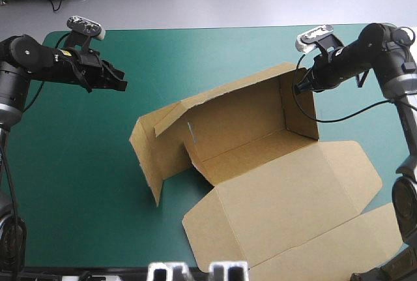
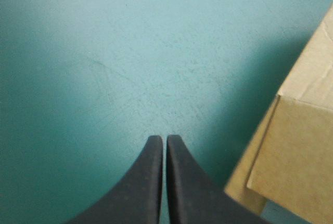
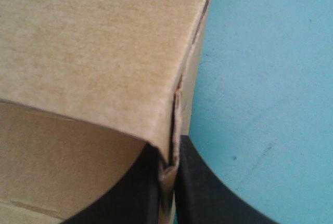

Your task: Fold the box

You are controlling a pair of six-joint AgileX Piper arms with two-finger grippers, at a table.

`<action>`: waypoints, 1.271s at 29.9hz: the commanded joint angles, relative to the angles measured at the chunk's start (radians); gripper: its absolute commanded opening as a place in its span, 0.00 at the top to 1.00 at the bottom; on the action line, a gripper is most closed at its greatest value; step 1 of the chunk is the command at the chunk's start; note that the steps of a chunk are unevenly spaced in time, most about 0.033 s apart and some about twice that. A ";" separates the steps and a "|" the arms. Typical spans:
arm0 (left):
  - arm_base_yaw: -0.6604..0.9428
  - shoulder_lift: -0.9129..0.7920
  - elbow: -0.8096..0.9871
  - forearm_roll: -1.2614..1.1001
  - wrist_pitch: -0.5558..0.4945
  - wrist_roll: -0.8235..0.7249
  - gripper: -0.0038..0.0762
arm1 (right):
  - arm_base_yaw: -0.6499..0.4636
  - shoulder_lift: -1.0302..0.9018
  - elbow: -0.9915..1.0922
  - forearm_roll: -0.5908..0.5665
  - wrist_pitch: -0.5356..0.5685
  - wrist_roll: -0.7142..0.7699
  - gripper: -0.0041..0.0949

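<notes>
The brown box (image 1: 260, 157) sits mid-table with its back wall and right end wall raised; its left end flap stands loose and the lid lies flat toward the near edge. My right gripper (image 1: 301, 88) is at the far right corner, shut on the box's right wall, whose board edge (image 3: 174, 130) runs between the two black fingers (image 3: 208, 193). My left gripper (image 1: 120, 84) hovers over the teal-green cover to the far left of the box, shut and empty. In the left wrist view its fingertips (image 2: 156, 146) meet in an arch, with a box (image 2: 302, 146) corner off to one side.
The lid flaps (image 1: 345, 242) reach the table's near right edge. Bare teal-green cover (image 1: 71, 163) stretches left of the box and along the far edge.
</notes>
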 commanded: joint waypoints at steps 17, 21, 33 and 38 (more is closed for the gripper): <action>0.002 -0.033 -0.035 -0.018 -0.153 -0.051 0.94 | -0.001 0.264 -0.320 0.040 0.039 0.111 0.34; 0.002 -0.033 -0.035 0.038 -0.153 -0.082 0.94 | -0.001 0.239 -0.362 0.040 0.039 0.203 0.15; 0.002 -0.033 -0.035 0.399 -0.134 -0.370 0.96 | 0.018 0.167 -0.253 -0.021 0.041 0.231 0.18; 0.002 -0.033 -0.035 0.468 -0.080 -0.408 0.96 | 0.057 0.169 -0.161 -0.094 0.039 0.229 0.24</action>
